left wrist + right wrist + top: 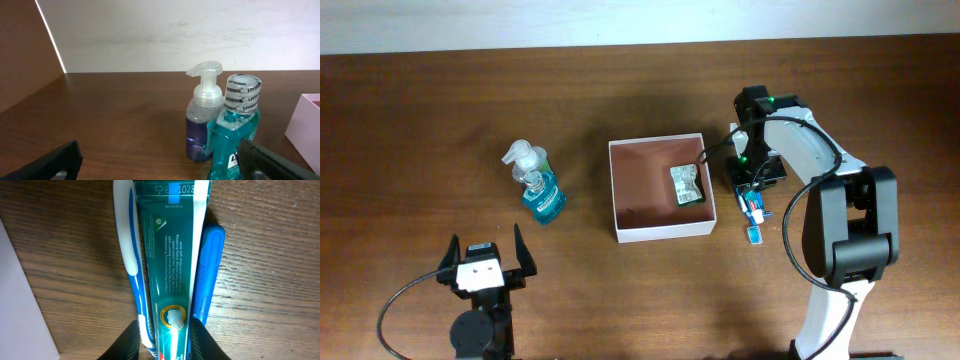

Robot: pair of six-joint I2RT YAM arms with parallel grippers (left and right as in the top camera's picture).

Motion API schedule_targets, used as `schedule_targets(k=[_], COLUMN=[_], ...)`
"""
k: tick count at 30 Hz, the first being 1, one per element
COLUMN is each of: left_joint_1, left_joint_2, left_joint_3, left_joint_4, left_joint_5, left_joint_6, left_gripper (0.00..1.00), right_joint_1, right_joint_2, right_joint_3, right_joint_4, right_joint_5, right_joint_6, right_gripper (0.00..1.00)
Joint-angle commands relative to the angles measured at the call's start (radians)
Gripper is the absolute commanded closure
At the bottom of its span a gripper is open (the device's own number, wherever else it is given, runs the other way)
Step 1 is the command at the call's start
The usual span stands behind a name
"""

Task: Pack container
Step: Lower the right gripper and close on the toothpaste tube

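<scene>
Overhead, we see the container [660, 232] mid-frame and the left fingers [520, 255] lower left, spread wide, empty. Right wrist: right fingers [127, 345] straddle toothpaste [167, 255] and toothbrush [127, 240]; whether clamped we cannot tell. We should centre both before lifting.

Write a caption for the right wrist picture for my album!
The right end effector straddles a teal toothpaste tube lying beside a blue-and-white toothbrush on the wooden table.

Wood table [420, 120]: container [665, 231], pump bottle [202, 115], mouthwash [240, 125], toothpaste [170, 255], toothbrush [127, 240].
</scene>
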Motion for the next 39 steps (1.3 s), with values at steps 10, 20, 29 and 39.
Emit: schedule_targets(k=[10,20,29,39], left_joint_1=[-0.005,-0.005,-0.005,-0.005], left_joint_2=[-0.007,-0.007,-0.007,-0.007], left_joint_3=[-0.006,-0.006,-0.006,-0.006], left_joint_4=[0.001,0.001,0.001,0.001], left_joint_5=[0.004,0.003,0.003,0.003], left_joint_6=[0.016,0.016,0.016,0.016], left_gripper=[0.01,0.00,0.01,0.01], right_joint_1=[-0.007,-0.007,-0.007,-0.007], right_joint_2=[-0.003,-0.003,-0.003,-0.003], right_joint_3=[-0.006,-0.006,-0.006,-0.046], right_joint_4=[0.002,0.006,0.010,0.031], right_joint_5=[0.009,0.009,0.009,0.008], right_joint_6=[0.004,0.003,0.003,0.004], right_gripper=[0.74,0.61,0.69,0.49])
